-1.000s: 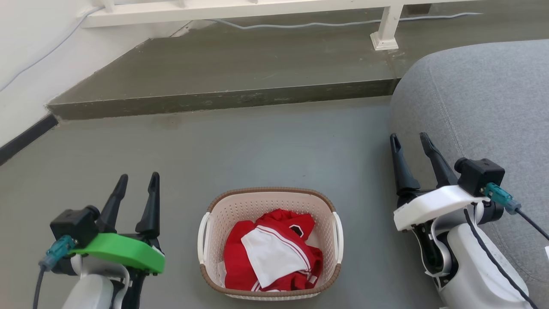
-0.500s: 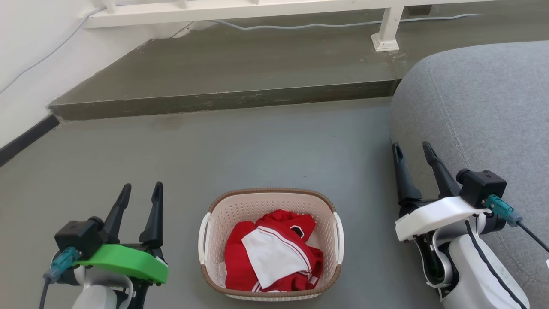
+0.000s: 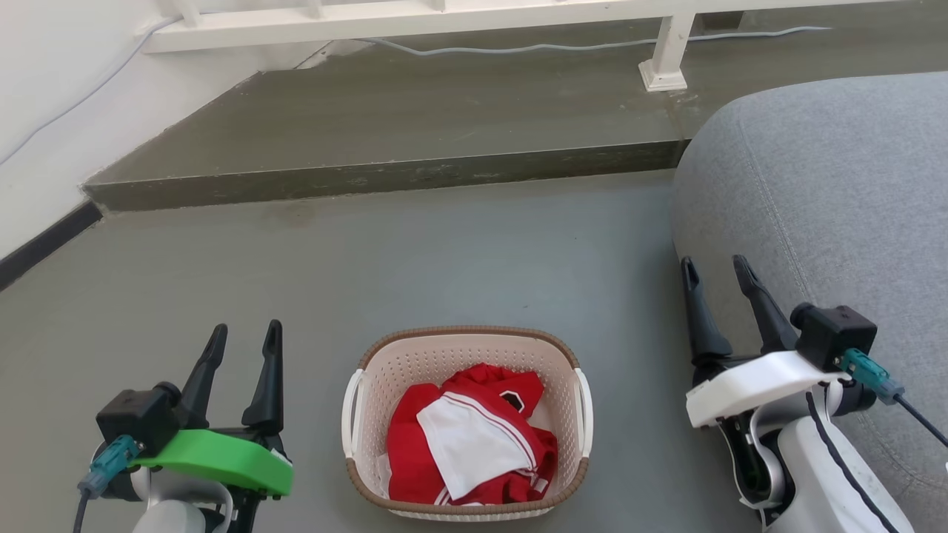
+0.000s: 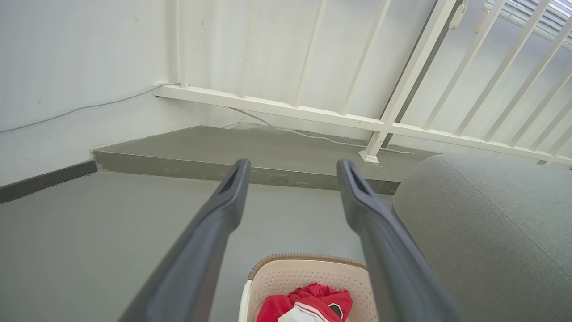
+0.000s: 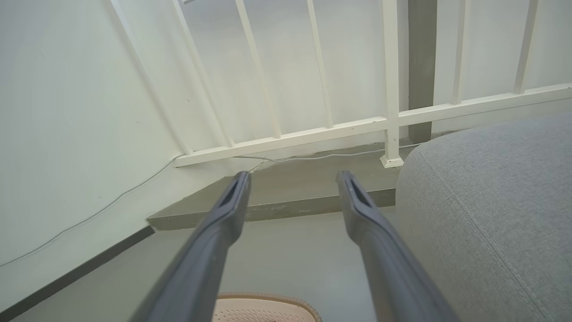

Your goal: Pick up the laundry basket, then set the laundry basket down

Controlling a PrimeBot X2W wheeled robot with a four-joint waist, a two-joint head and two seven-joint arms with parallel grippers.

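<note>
Left gripper (image 3: 246, 331) low at the lower left of the head view, fingers (image 3: 264, 377) apart, nothing between them, pointing up over bare floor (image 3: 474, 252). Right gripper (image 3: 715, 263) at the lower right, likewise spread and empty, tips near the edge of the grey sofa (image 3: 829, 185). In both wrist views, a wide gap between the dark fingers, with floor, step (image 3: 385, 178) and railing (image 3: 415, 15) beyond.

Between the two arms, apart from each: the basket (image 3: 459, 355), upright and level on the floor, red-and-white clothing (image 3: 466, 437) bunched inside. White left handle (image 3: 346, 411) and right handle (image 3: 586, 411), free of any finger. Far rim (image 4: 304, 258) at the bottom of the left wrist view, between the fingers.

As to progress: resting on the floor, unheld, so fitting either of two stages: waiting for a grasp at the handles, or set down with the grippers drawn clear. No way to settle which from this moment. Nothing tipped, nothing spilled.
</note>
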